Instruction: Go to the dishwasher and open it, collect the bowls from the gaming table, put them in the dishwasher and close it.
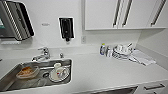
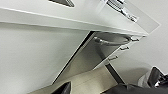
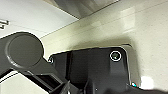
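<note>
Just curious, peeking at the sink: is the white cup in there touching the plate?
Touching. The head view shows the white cup lying on the plate inside the sink, with no gap between them.

Left wrist view: dark parts of the left hand (image 2: 65, 89) sit at the frame edge, too little visible to read the fingers. Right wrist view: the robot's dark wrist plate (image 3: 95, 67) and jointed bar (image 3: 23, 53) sit close to the lens, arm low over pale floor. Right finger state can't be made out.
</note>
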